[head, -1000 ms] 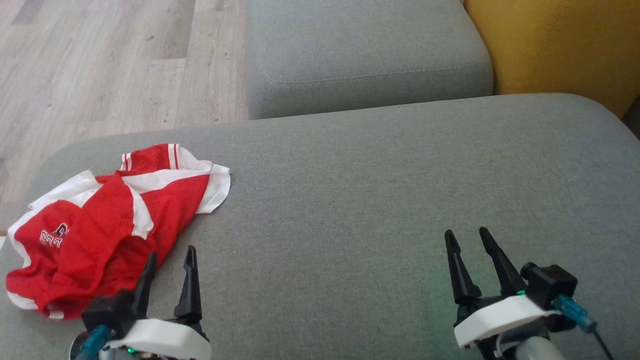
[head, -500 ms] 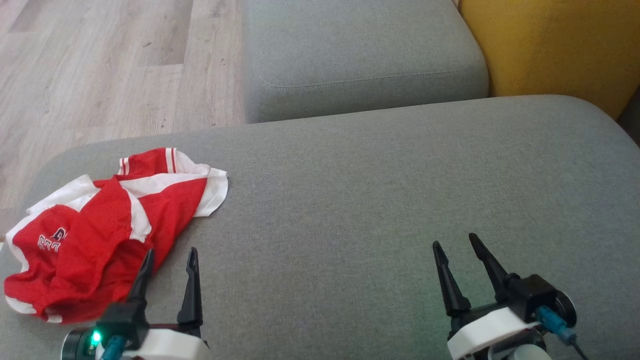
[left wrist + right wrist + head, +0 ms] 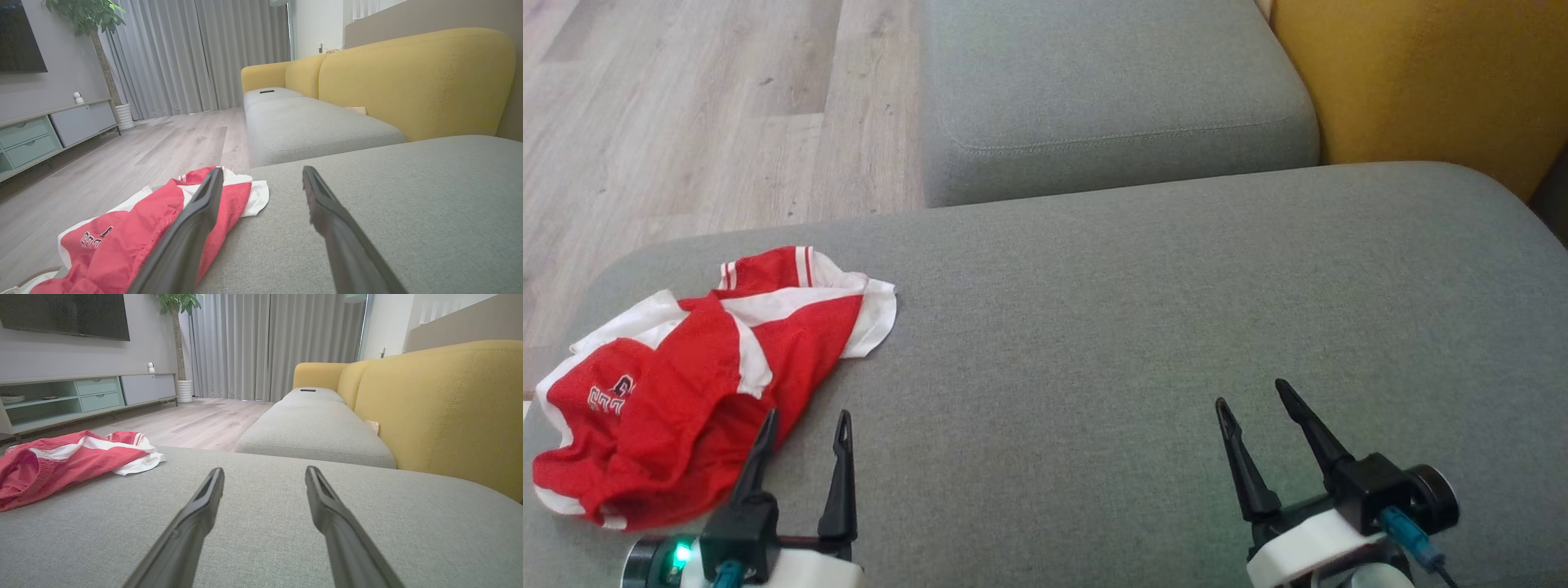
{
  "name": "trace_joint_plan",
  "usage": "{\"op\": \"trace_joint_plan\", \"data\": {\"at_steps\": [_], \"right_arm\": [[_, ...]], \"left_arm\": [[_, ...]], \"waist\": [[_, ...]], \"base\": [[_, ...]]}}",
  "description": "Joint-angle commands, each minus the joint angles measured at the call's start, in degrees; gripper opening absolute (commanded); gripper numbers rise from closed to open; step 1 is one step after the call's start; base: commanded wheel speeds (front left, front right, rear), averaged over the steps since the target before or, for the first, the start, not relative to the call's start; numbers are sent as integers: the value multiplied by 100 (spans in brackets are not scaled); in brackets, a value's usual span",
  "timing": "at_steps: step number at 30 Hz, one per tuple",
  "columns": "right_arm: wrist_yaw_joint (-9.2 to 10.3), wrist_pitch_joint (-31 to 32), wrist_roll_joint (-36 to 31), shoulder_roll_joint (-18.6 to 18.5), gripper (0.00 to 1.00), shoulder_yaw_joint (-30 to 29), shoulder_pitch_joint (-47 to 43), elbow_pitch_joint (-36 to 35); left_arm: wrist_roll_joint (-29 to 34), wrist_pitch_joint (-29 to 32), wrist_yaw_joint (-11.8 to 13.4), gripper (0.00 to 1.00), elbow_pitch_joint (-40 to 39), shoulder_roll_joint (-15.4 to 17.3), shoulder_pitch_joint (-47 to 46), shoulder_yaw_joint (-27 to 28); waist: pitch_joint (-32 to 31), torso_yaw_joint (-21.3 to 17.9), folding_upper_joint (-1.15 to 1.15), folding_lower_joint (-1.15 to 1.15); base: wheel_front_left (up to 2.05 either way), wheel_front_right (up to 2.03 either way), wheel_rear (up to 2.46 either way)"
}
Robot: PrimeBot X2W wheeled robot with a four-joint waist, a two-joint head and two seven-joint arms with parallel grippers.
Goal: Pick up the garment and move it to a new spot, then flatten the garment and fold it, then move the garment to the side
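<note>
The garment (image 3: 686, 384) lies crumpled on the cushion (image 3: 1135, 310), not yet picked up; all steps are left. The left gripper (image 3: 807, 416) and right gripper (image 3: 1250, 394) hover empty, jaws wide.

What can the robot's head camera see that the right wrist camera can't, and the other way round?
Head view, not the right wrist view: the left gripper, open near the garment, and the white letters on it. Right wrist view, not the head view: a TV, a plant, grey curtains and a low cabinet. Both: the red and white garment crumpled on the grey cushion, the open right gripper, the yellow sofa back and the wood floor.
</note>
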State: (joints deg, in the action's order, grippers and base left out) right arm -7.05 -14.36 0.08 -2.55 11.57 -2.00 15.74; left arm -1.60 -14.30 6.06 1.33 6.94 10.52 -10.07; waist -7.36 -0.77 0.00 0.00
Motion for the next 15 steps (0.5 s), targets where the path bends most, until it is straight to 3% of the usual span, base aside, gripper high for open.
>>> {"op": "trace_joint_plan", "data": {"at_steps": [1,8,15], "right_arm": [[-44,-63,-1,-33,100,132,175,-196],[-44,-63,19,-33,100,111,145,-200],[-44,-63,19,-33,100,125,58,-188]], "left_arm": [[47,-70,-3,100,-175,33,-214,228],[66,-70,-28,100,-115,12,-201,246],[114,-70,-9,100,-81,18,-207,254]], "waist": [[-2,4,0,0],[-16,64,0,0],[-14,441,0,0]], "base": [[0,0,0],[0,0,0],[0,0,0]]}}
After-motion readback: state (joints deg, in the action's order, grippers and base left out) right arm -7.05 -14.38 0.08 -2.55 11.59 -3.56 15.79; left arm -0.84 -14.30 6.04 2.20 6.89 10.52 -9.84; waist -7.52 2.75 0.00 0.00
